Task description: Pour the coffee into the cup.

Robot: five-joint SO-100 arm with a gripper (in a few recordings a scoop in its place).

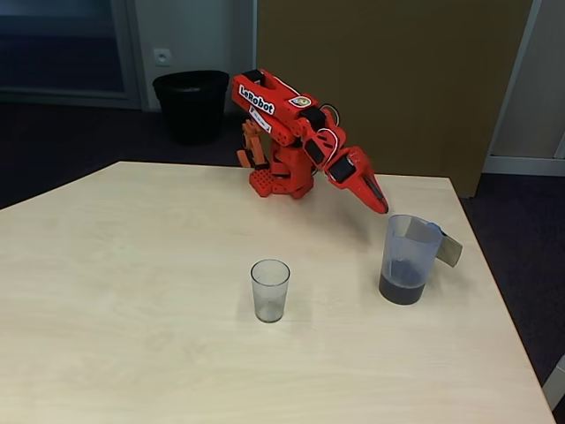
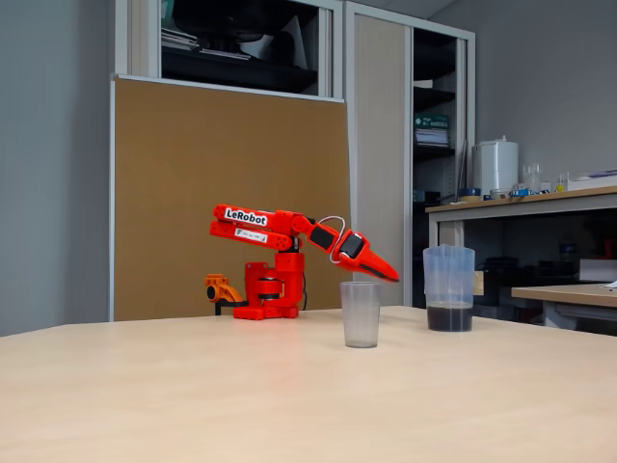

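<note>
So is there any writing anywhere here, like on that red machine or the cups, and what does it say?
"LeRobot": white label on the red arm's upper link, readable in both fixed views.
Smaller white sticker just below that label: print too small to read.
Round sticker further along the arm: blurred, unreadable.
The cup and the pitcher holding the coffee: no readable text.
Items on the far shelves: too distant to read.
</note>
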